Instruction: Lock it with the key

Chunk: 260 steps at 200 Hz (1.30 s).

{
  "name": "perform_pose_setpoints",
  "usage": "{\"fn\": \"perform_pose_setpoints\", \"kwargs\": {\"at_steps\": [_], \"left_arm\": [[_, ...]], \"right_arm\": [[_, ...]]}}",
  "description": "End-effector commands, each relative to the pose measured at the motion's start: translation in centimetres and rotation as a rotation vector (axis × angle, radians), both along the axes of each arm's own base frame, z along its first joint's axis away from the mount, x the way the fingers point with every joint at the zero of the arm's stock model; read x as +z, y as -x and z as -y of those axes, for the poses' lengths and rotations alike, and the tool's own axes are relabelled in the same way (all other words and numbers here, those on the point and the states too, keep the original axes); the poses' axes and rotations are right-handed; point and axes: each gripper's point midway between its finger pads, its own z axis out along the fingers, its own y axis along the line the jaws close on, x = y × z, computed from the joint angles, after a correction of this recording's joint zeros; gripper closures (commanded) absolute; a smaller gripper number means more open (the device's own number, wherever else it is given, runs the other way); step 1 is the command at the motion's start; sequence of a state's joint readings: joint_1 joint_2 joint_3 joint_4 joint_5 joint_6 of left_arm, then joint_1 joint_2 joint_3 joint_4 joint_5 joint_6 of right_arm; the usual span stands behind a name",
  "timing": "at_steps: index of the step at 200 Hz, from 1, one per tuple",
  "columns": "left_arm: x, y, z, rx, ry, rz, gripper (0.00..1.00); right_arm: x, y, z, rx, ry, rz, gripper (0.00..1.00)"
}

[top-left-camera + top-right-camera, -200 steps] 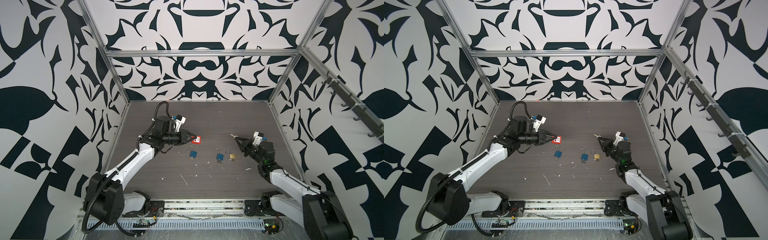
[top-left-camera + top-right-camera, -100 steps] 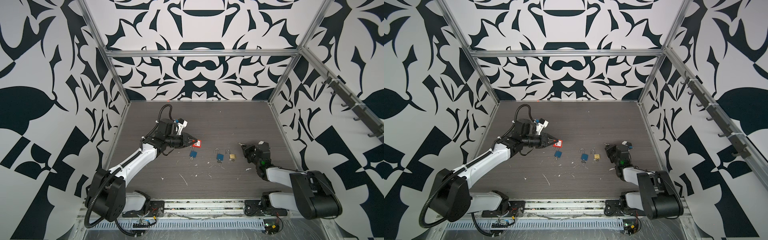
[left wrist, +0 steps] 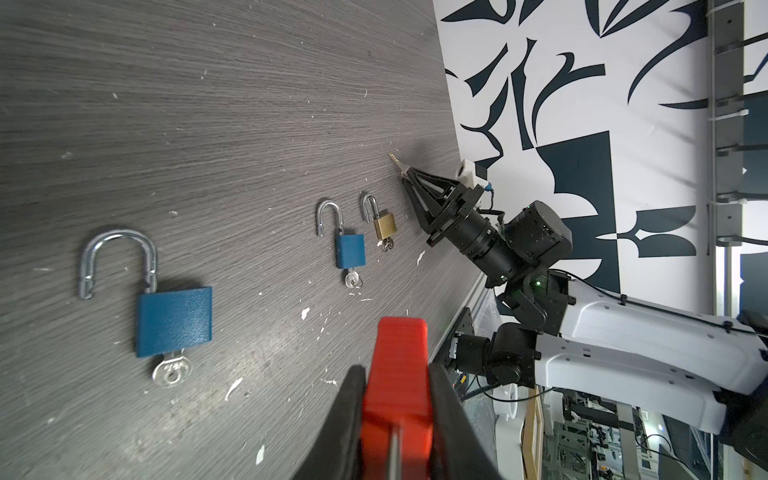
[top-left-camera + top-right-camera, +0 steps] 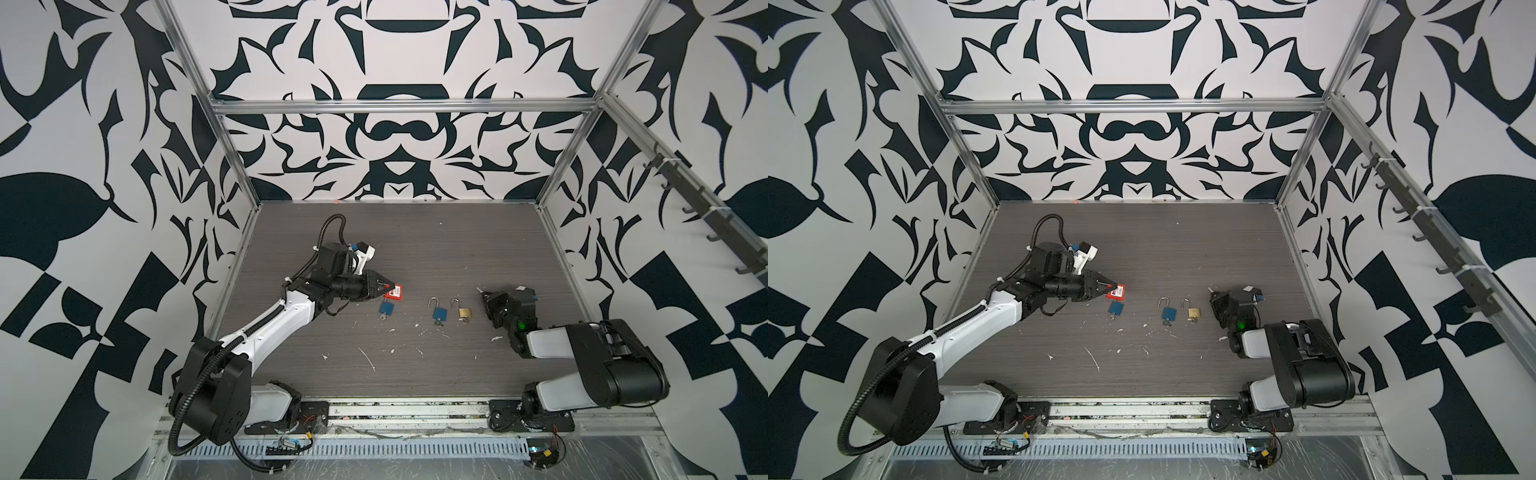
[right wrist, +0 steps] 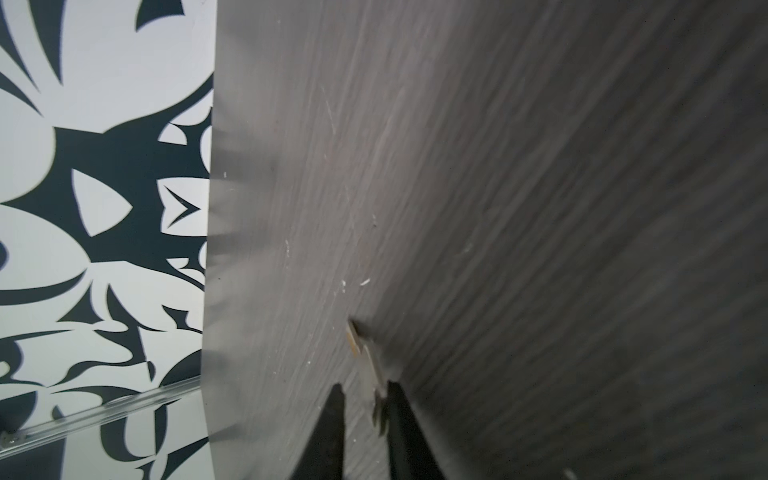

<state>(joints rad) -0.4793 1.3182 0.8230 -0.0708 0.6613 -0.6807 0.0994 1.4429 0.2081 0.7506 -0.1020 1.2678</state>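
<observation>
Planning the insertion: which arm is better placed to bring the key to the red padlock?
Right: the right gripper has the key at its tips, while the left gripper is occupied, clamped on the red padlock.

Padlocks 4: red padlock [image 4: 395, 292] x1; blue x2, left blue padlock [image 4: 386, 308] at 6 o'clock of red and middle blue padlock [image 4: 439, 312] at 3 o'clock of that; brass padlock [image 4: 465, 312] x1, at the 3 o'clock end of the row. Open shackles seen: 3 (both blue, brass). Keys 4: left blue's key [image 3: 171, 371], middle blue's key [image 3: 352, 279], brass's key [image 3: 387, 245], loose key [image 3: 395, 161] at 1 o'clock of brass. Grippers 2: left gripper [image 4: 388, 286], right gripper [image 4: 483, 294].
</observation>
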Motion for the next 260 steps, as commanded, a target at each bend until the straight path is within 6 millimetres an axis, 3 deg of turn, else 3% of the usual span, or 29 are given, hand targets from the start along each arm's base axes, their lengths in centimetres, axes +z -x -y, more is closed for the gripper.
{"fn": "perform_pose_setpoints", "kwargs": {"at_steps": [1, 38, 68, 81, 100, 125, 149, 168, 212, 260], "left_arm": [[0.4, 0.4, -0.1, -0.003, 0.012, 0.028, 1.0], [0.7, 0.2, 0.1, -0.007, 0.017, 0.035, 1.0], [0.7, 0.3, 0.2, -0.017, 0.022, 0.03, 1.0], [1.2, 0.6, 0.7, -0.043, 0.055, 0.032, 1.0], [2.5, 1.1, 1.7, -0.099, 0.154, 0.031, 1.0], [3.7, 1.7, 2.7, -0.163, 0.242, 0.019, 1.0], [4.6, 2.3, 3.1, -0.199, 0.27, 0.025, 1.0], [5.5, 2.7, 3.4, -0.218, 0.297, 0.03, 1.0], [6.0, 3.3, 4.1, -0.26, 0.322, 0.019, 1.0], [6.3, 3.5, 4.6, -0.281, 0.36, 0.005, 1.0]], "right_arm": [[0.2, 0.3, 0.4, -0.022, 0.013, -0.012, 0.66], [1.8, 1.9, 1.2, -0.025, 0.069, -0.042, 0.57], [6.4, 3.5, 0.3, 0.055, 0.084, 0.053, 0.47], [10.2, 3.5, -2.2, 0.201, 0.049, 0.201, 0.41], [15.8, 4.3, -7.7, 0.523, -0.066, 0.392, 0.4], [19.8, 6.3, -12.6, 0.732, -0.286, 0.529, 0.4], [21.2, 8.0, -16.5, 0.88, -0.284, 0.569, 0.38], [22.3, 8.6, -18.4, 0.947, -0.277, 0.608, 0.38], [23.6, 8.7, -20.5, 1.011, -0.333, 0.657, 0.51], [24.1, 9.0, -22.2, 1.072, -0.346, 0.669, 0.54]]}}
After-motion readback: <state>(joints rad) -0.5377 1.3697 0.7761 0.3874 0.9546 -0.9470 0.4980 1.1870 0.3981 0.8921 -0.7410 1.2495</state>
